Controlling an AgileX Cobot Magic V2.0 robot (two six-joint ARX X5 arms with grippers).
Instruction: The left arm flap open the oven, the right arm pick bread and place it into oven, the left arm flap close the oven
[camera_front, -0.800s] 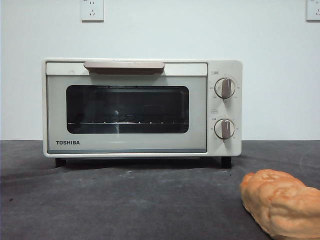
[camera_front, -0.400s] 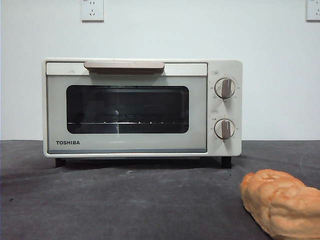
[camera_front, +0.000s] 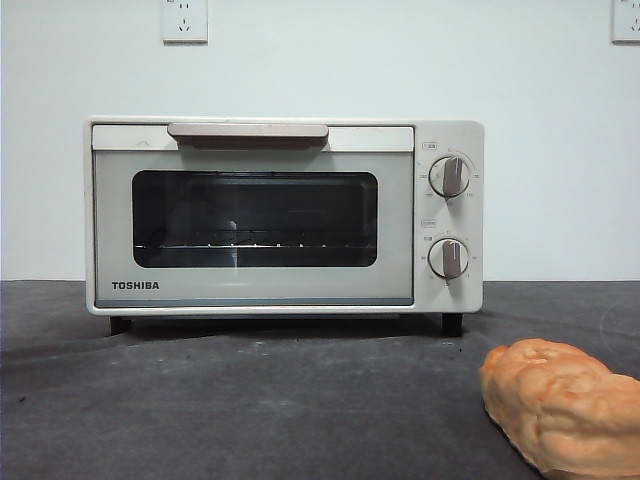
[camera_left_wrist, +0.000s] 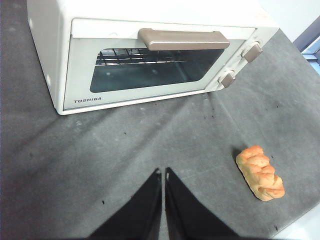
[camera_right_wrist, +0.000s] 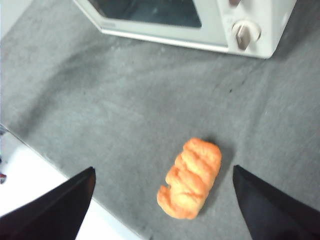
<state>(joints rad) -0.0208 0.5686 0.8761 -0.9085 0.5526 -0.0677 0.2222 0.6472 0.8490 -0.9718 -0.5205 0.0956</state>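
Left to right: my left pincer (camera_left_wrist: 163, 172), pressed together, hangs before the shut cream-white boxy TOSHIBA oven (camera_front: 285, 215); the lumpy golden-orange bread loaf (camera_front: 562, 408) lies on the dark grey bench (camera_front: 250, 400), right of the oven, beneath my spread right pincer (camera_right_wrist: 162, 177). Risk: closed jaws may slip off the beige bar handle (camera_left_wrist: 182, 39).

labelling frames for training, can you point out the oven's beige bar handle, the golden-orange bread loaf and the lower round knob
beige bar handle (camera_left_wrist: 183, 39), left wrist view, middle of the bar
golden-orange bread loaf (camera_right_wrist: 191, 177), right wrist view, centre of its lumpy top
lower round knob (camera_front: 450, 258), front view, the knob's raised grip
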